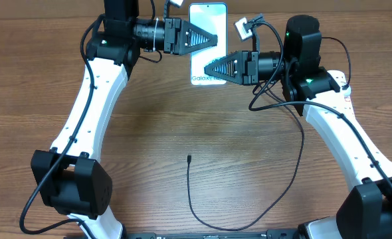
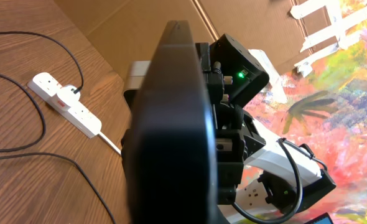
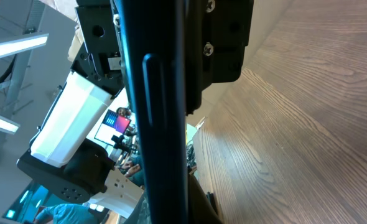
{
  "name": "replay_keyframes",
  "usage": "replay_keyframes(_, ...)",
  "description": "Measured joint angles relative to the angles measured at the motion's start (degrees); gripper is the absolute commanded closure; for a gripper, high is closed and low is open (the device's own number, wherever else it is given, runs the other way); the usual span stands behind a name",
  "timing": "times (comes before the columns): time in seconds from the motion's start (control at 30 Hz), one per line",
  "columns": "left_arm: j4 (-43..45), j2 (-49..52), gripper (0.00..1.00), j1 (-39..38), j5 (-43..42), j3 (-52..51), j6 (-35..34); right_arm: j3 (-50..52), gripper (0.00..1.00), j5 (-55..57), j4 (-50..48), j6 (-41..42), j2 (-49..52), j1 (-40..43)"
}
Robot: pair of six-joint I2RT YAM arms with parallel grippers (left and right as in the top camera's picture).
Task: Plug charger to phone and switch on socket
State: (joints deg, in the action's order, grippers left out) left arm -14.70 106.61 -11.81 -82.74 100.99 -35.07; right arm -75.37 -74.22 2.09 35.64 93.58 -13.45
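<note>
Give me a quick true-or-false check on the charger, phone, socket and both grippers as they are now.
1. The charger's connector tip is plugged into the phone. False: it lies loose on the table, well apart from the phone.
2. The phone lies screen up. True.
3. The socket shows in the overhead view beside the phone. False: it shows off to the right, partly hidden by the right arm.
4. A white plug sits in the socket. True.
5. The left gripper and right gripper reach over the phone from opposite sides. True.
</note>
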Motion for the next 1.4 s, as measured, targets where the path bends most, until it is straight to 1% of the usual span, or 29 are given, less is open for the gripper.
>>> replay_keyframes(0.07, 0.00, -0.02, 0.96, 0.13, -0.07, 0.00, -0.15, 0.00, 0.95, 0.28, -0.02, 0.13, 0.00, -0.09)
replay_keyframes(0.1, 0.00, 0.00, 0.96, 0.17, -0.15, 0.00, -0.20, 0.00, 0.93, 0.42, 0.02, 0.22, 0.00, -0.09)
replay_keyframes(0.13, 0.09, -0.02, 0.96, 0.22, -0.22, 0.00, -0.11, 0.00, 0.88, 0.68, 0.24, 0.50, -0.04, -0.15)
replay_keyframes(0.17, 0.42, -0.02, 0.96, 0.20, -0.17, 0.00, 0.74, 0.00, 0.67, 1.36, 0.76, 1.64, -0.09, -0.20)
replay_keyframes(0.2, 0.57, -0.02, 0.96, 0.20, 0.02, 0.00, 1.09, 0.00, 0.35, 1.62, 1.03, 2.19, -0.09, -0.20)
replay_keyframes(0.23, 0.63, -0.02, 0.96, 0.17, -0.02, 0.00, 1.62, 0.00, 0.28, 2.27, 1.33, 2.95, -0.09, -0.13)
replay_keyframes(0.37, 0.57, -0.33, 0.96, 0.04, -0.81, 0.07, 3.56, 0.37, 0.19, 3.28, 2.03, 4.48, 1.05, 0.50)
replay_keyframes(0.43, -0.98, -0.33, 0.96, 0.00, -0.85, 0.17, 4.02, 0.50, 0.17, 2.60, 2.05, 4.90, 1.20, 1.14)
replay_keyframes(0.5, -4.74, -0.33, 0.96, 0.00, -0.70, 0.33, 4.79, 0.50, 0.16, 1.90, 2.08, 5.22, 1.25, 2.14)
replay_keyframes(0.6, -14.88, -0.33, 0.96, 0.02, 2.03, 0.72, 7.04, 0.50, 0.16, 1.33, 3.15, 5.14, 1.31, 3.67)
replay_keyframes(0.67, -22.18, -0.33, 0.96, 0.02, 6.14, 0.87, 8.83, 0.52, 0.16, 1.27, 5.60, 4.48, 1.31, 4.15)
replay_keyframes(0.73, -30.25, -0.31, 0.96, 0.02, 11.54, 1.01, 10.99, 0.55, 0.16, 1.73, 10.60, 2.75, 1.31, 4.24)
replay_keyframes(0.8, -37.57, -0.20, 0.96, 0.00, 17.49, 1.03, 12.76, 0.66, 0.16, 3.78, 19.37, -0.57, 1.31, 4.20)
replay_keyframes(0.93, -46.73, 1.18, 0.96, 0.00, 27.41, 1.07, 15.37, 0.98, 0.16, 11.39, 36.72, -8.11, 1.51, 4.04)
replay_keyframes(1.03, -50.82, 2.38, 0.96, 0.00, 34.49, 1.07, 16.31, 1.14, 0.17, 20.48, 48.11, -12.26, 1.53, 4.04)
replay_keyframes(1.07, -52.19, 2.93, 0.96, 0.00, 37.70, 1.07, 16.72, 1.16, 0.17, 23.43, 50.75, -13.07, 1.53, 4.04)
replay_keyframes(1.17, -54.31, 4.02, 0.96, 0.02, 43.30, 1.07, 17.22, 1.18, 0.17, 31.91, 56.74, -14.69, 1.53, 3.72)
replay_keyframes(1.27, -55.21, 5.20, 0.96, 0.07, 46.29, 1.07, 17.33, 1.18, 0.17, 37.40, 58.90, -15.47, 1.53, 2.58)
replay_keyframes(1.4, -56.06, 7.74, 0.96, 0.07, 48.00, 1.07, 17.55, 1.66, 0.17, 41.09, 58.45, -14.78, 1.53, -0.52)
